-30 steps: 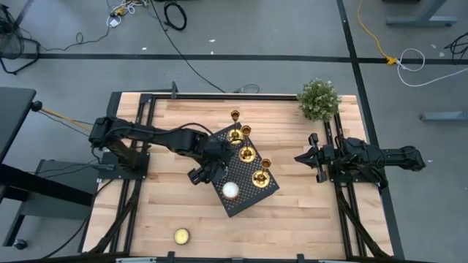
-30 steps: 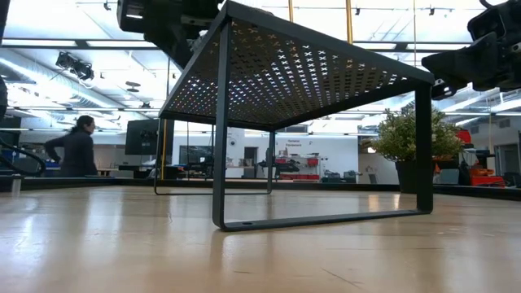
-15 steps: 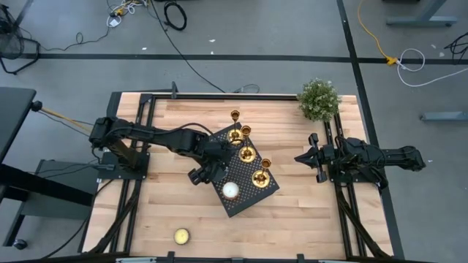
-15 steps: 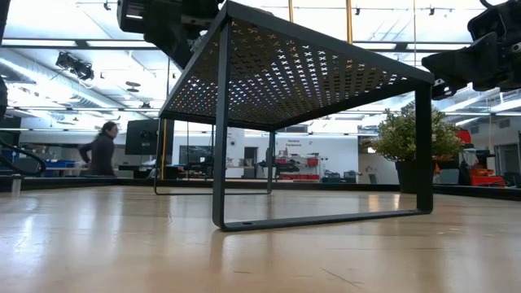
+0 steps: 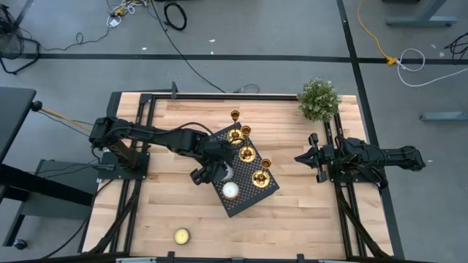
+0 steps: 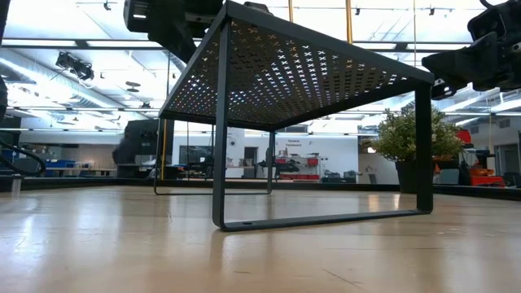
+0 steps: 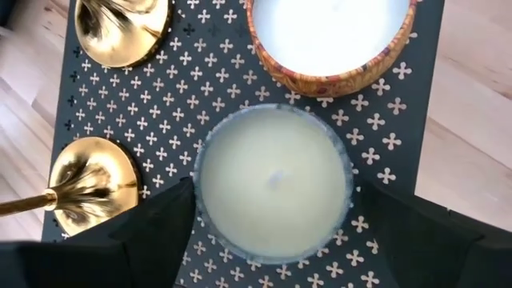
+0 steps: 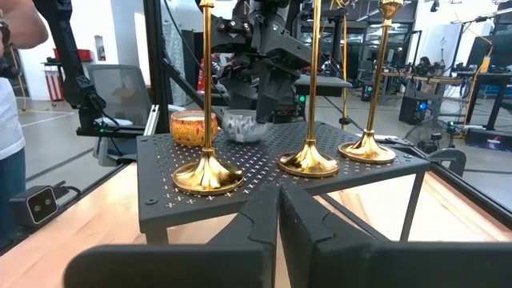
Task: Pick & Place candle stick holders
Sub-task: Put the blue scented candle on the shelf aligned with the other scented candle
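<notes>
Three gold candle stick holders [image 5: 235, 135] [image 5: 247, 154] [image 5: 260, 177] stand upright on their round bases on a black perforated stand [image 5: 250, 202] in the middle of the table. On the same stand sits a glass candle with pale wax [image 7: 274, 184]. My left gripper [image 5: 221, 173] reaches down over it, open, with one finger on each side of the glass [image 7: 272, 204]. At the table's right edge my right gripper [image 5: 298, 157] waits level and shut, facing the stand [image 8: 278, 216]. My left gripper comes at the glass candle slanting down from the table's left. Its fingers [image 7: 164, 220] stand close against two opposite sides of the glass rim [image 7: 210, 136]. I cannot tell whether they touch it. The candle rests upright on the stand's top.
A white candle in a patterned brown cup [image 5: 231, 191] stands on the stand's near corner, right beside the glass candle. A yellowish tealight [image 5: 181, 236] lies on the wood near the front edge. A potted plant [image 5: 319, 100] is at the far right corner. Bare wood surrounds the stand.
My left gripper's fingers have spread a little around the glass candle, which now shows between them in the high view and stays on the stand. A person in the room behind the table has walked rightward and out of sight.
</notes>
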{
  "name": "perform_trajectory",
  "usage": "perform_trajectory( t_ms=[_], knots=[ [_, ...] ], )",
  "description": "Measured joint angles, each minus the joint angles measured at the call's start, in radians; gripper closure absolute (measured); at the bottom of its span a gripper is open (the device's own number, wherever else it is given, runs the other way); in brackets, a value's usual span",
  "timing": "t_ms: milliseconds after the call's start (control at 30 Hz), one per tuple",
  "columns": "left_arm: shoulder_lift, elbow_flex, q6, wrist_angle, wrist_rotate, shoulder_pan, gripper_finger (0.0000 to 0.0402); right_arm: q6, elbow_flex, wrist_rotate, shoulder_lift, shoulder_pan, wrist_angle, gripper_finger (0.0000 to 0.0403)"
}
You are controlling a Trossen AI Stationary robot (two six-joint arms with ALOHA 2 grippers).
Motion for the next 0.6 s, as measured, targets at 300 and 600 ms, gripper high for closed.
perform_trajectory(
  t_ms=[300, 600],
  knots=[
    [0.0, 0.0, -0.025, -0.02, -0.023, 0.0, 0.0042, 0.0, 0.0, 0.0, 0.0, 0.0, 0.0, 0.0385],
    [0.0, 0.0, -0.025, -0.02, -0.008, -0.003, 0.0042, 0.0, 0.0, 0.0, 0.0, 0.0, 0.0, 0.0385]
  ],
)
